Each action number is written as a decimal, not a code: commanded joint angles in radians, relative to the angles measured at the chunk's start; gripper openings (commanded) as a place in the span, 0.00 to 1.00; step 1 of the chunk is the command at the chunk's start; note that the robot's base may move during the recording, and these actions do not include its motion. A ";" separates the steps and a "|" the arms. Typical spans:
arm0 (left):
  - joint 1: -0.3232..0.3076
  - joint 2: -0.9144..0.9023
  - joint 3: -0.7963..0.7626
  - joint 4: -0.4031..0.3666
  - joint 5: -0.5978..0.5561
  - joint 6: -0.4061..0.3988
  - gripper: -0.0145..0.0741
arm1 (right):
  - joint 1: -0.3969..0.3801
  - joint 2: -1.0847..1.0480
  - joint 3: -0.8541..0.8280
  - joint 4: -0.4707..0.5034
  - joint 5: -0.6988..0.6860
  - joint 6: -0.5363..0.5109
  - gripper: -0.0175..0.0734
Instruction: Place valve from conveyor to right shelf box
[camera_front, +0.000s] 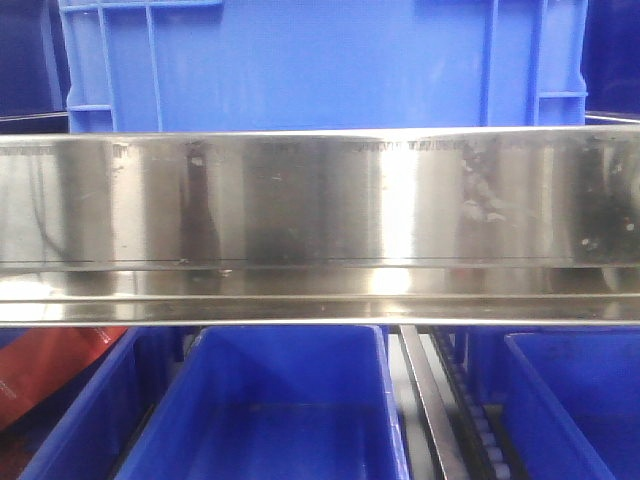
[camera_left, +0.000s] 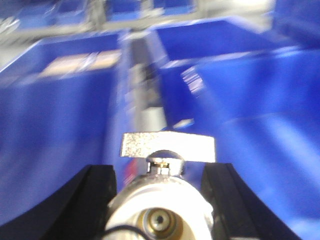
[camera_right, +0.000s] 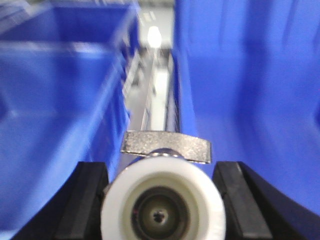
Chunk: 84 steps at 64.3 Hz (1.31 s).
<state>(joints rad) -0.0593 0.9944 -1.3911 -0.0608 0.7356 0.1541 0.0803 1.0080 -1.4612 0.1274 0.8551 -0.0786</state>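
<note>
1. Between the left gripper's jaws we see a valve, white-capped and clenched tight.
2. Our right gripper grasps a second valve likewise.
3. Both hang by the facing edges of blurred blue boxes.
4. Ahead, we face a steel shelf beam.

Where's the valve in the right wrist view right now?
Bottom centre of that view: the valve sits gripped between the right hand's black fingers, facing the rail between two blue boxes.
</note>
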 joint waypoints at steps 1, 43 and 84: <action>-0.079 0.066 -0.118 -0.014 -0.050 0.002 0.04 | 0.048 0.038 -0.097 0.043 -0.078 -0.036 0.01; -0.386 0.692 -0.515 -0.024 0.105 0.002 0.04 | 0.349 0.557 -0.342 0.045 -0.050 -0.036 0.01; -0.386 0.759 -0.515 -0.022 0.115 0.002 0.83 | 0.349 0.639 -0.342 0.045 -0.034 -0.036 0.79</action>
<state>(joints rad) -0.4406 1.7641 -1.8963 -0.0746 0.8713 0.1559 0.4286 1.6755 -1.7908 0.1712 0.8450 -0.1072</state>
